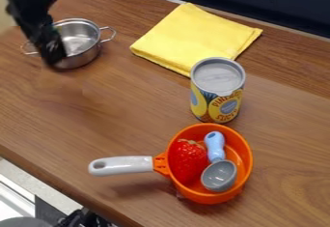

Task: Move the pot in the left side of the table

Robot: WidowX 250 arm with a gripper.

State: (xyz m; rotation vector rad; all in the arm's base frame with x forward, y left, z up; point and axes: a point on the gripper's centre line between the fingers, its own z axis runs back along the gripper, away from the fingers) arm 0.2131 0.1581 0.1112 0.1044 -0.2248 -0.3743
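I hang from the upper left of the camera view, my black gripper (53, 58) reaching down across the left part of a small stainless-steel pot (89, 56). I cannot tell whether my grip is released or clenched, nor whether I have hold of the pot or even touch it. The pot sits upright at the far left of the brown wooden table (38, 107), one wire handle pointing left and the other right, its inside open to view.

To the right of the pot and apart from it, a folded yellow cloth (190, 35) lies flat toward the table's back edge. A can (218, 95) with a yellow and blue label stands upright near the cloth's front corner. Just beside the can, on the camera's side, rests an orange toy pan (245, 165), its white handle (126, 165) pointing left. Inside the pan are a red strawberry (188, 161) and, to its right, a grey scoop (219, 176) whose light-blue handle slants toward the can.
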